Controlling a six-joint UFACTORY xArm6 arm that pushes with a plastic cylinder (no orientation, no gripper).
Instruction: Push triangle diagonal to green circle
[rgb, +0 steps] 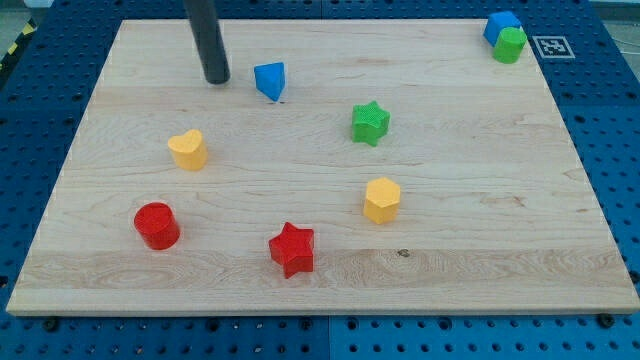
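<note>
The blue triangle (270, 80) lies near the board's top middle-left. The green circle (510, 45) sits at the top right corner, touching a blue cube (500, 25) just above and left of it. My tip (216, 78) rests on the board a short way to the left of the blue triangle, with a small gap between them. The dark rod rises from the tip out of the view's top.
A green star (370, 122) is right of centre. A yellow heart (187, 150) is at the left, a yellow hexagon (381, 199) at lower middle, a red cylinder (156, 225) at lower left, a red star (292, 249) at bottom centre. The wooden board (480, 270) ends in a blue pegboard surround.
</note>
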